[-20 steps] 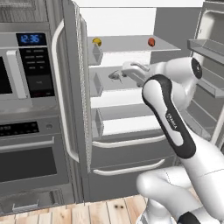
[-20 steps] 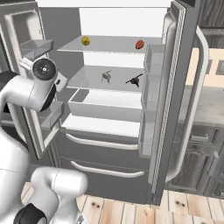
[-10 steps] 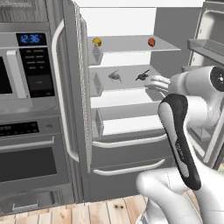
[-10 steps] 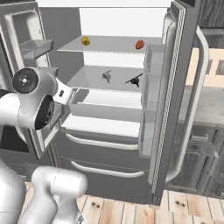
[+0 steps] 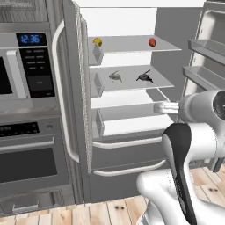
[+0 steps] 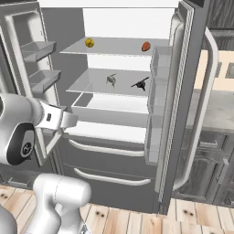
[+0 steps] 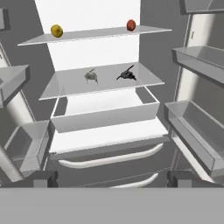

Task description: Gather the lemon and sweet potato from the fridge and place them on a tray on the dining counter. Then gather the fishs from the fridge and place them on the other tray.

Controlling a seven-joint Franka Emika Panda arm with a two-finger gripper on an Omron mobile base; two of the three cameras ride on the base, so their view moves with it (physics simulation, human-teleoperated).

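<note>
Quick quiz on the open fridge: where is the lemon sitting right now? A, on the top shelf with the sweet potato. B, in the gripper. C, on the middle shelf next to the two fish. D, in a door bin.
A: the lemon lies on the top shelf with the sweet potato at that shelf's other end, one level above the two fish.

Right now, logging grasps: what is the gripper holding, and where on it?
Nothing is held: the gripper has open jaws, short of the tall grey fridge.
</note>
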